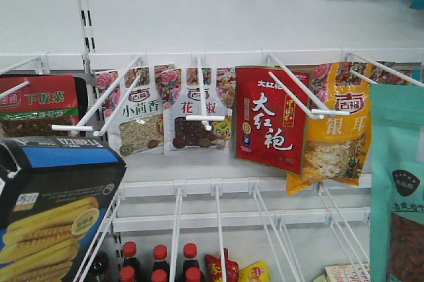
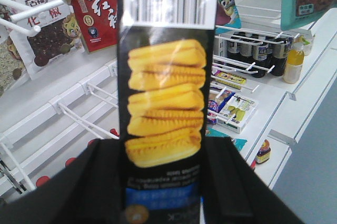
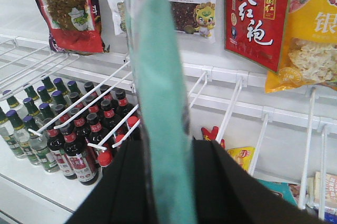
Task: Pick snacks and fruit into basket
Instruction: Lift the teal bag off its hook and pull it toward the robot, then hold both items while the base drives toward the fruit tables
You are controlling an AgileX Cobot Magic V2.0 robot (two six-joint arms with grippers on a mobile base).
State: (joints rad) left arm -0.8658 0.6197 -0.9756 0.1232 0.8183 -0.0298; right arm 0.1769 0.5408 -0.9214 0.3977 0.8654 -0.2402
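In the left jaws: box (image 2: pixel 164 103) is pinched, long axis straight out.
In the right jaws: pouch (image 3: pixel 160 92) is pinched edge-on.
Basket: not seen.

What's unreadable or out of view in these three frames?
Basket and fruit: in no view.
Franzzi box: front view, cut off by left and bottom edges; left wrist view, top cut off, small print blurred.
Teal pouch: right wrist view, edge-on, face hidden; front view, cut off by right edge.
Bottles: front view, bodies cut off by bottom edge.
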